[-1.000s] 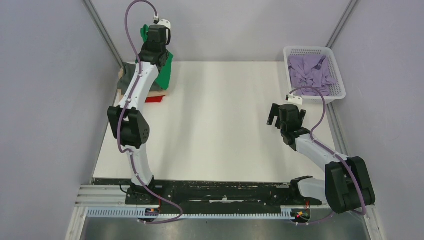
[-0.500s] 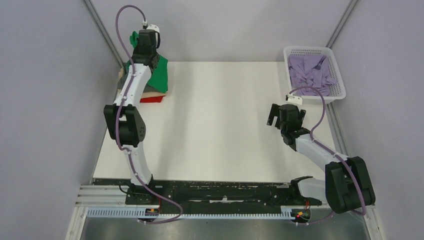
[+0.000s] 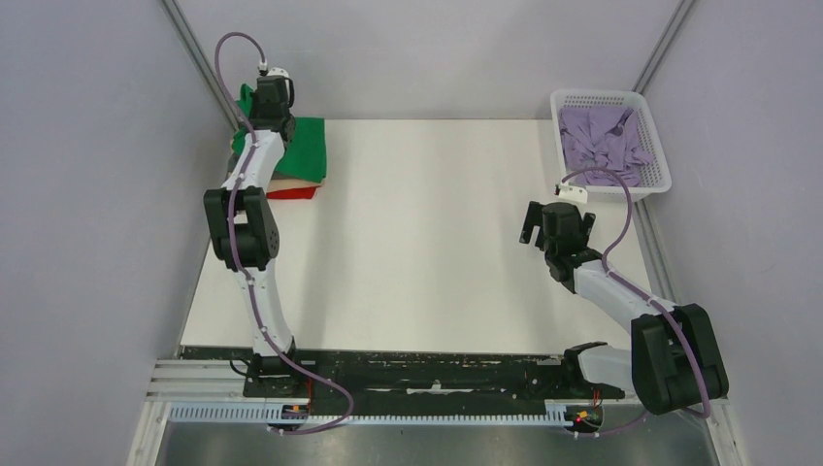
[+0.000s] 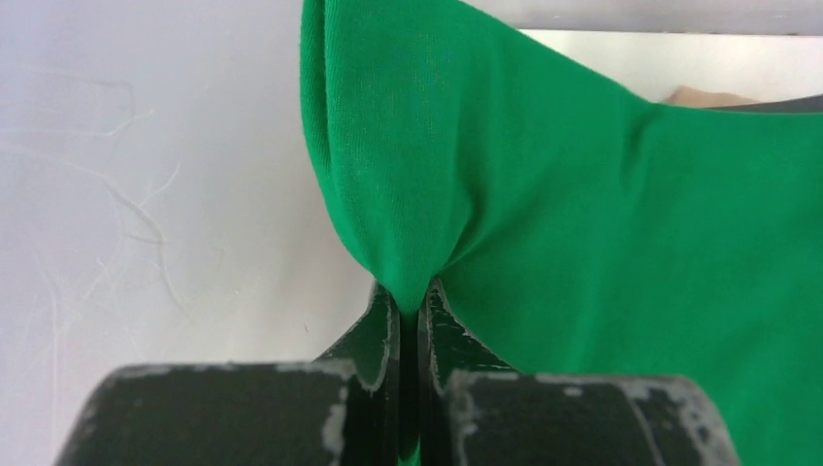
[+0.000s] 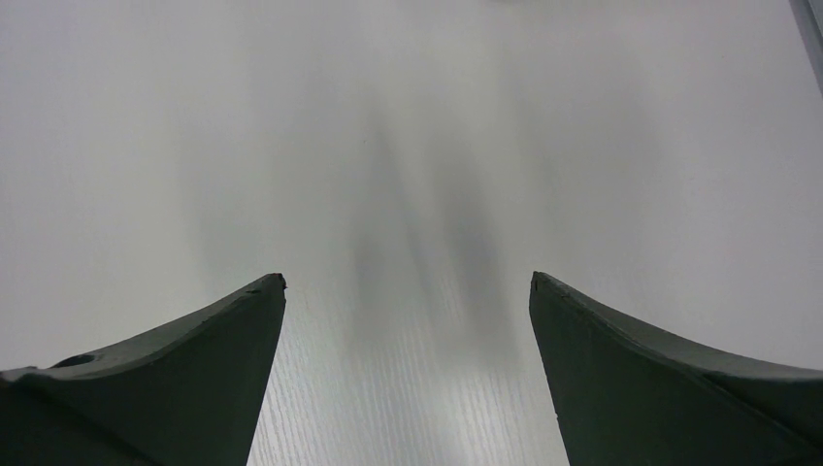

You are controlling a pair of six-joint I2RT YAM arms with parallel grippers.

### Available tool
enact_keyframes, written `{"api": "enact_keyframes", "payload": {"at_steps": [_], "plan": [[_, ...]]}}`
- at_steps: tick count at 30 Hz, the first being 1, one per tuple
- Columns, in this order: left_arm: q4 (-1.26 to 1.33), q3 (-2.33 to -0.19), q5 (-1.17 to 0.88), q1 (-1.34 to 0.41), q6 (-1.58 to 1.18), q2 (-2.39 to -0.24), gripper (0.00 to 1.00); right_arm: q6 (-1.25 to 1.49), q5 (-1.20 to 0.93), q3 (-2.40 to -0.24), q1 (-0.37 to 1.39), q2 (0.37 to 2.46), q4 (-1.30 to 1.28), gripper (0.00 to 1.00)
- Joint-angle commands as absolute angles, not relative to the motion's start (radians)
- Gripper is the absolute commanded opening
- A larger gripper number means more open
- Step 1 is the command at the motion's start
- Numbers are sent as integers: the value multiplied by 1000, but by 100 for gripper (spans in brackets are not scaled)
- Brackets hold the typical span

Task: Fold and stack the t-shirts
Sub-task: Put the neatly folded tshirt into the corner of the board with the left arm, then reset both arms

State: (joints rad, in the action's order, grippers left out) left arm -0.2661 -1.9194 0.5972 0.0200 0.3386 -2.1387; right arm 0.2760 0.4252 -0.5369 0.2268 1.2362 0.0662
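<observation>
Green cloth t-shirt [image 3: 303,148] has dropped flatter onto red-and-tan folded pile [image 3: 291,191] vs 1 s ago; left gripper [image 4: 409,299] pinches its edge, release prob. next; right gripper [image 5: 408,291] spread wide, idle.

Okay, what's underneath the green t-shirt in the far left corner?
Edges of a tan t-shirt and a red t-shirt stick out at the near side of the green t-shirt. Part of a dark grey t-shirt in that stack also shows. The left gripper pinches the green cloth.
</observation>
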Motion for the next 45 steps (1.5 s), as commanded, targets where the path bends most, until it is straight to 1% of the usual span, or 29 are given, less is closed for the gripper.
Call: {"api": "enact_keyframes", "payload": {"at_steps": [1,2,3,4,5,7,8,9,20,24,26,29,33,39,42,45], "plan": [[-152,-1946,645,63,361,-2180,2,255,483,-564,224,1219,76,98],[-152,-1951,649,69,359,-2190,4,252,496,-566,224,1218,67,98],[-150,-1955,653,73,357,-2200,10,249,508,-569,224,1218,60,98],[-151,-1960,659,76,353,-2209,24,246,514,-571,224,1217,55,98],[-152,-1966,666,78,348,-2216,49,244,515,-572,224,1218,51,98],[-152,-1970,667,79,334,-2220,85,245,513,-574,224,1219,46,98],[-154,-1973,667,80,322,-2219,97,246,509,-576,224,1218,45,98],[-160,-1976,665,80,309,-2215,100,249,508,-577,224,1217,43,98],[-309,-1949,577,57,50,-2103,100,274,472,-558,224,1170,41,98],[-296,-1847,467,13,-72,-1997,100,271,443,-548,224,1142,43,98],[-286,-1800,417,-39,-108,-1938,100,260,422,-544,224,1124,36,98],[-280,-1724,411,-101,-152,-1845,100,253,409,-518,224,1091,35,98],[-191,-1510,313,-182,-208,-1659,100,239,387,-466,223,1042,83,98],[31,-1033,209,-302,-301,-1396,100,212,376,-386,222,974,172,98],[98,-830,208,-344,-352,-1310,100,191,360,-364,222,957,184,98],[148,-700,193,-365,-379,-1238,100,193,352,-346,222,951,195,98]]}}
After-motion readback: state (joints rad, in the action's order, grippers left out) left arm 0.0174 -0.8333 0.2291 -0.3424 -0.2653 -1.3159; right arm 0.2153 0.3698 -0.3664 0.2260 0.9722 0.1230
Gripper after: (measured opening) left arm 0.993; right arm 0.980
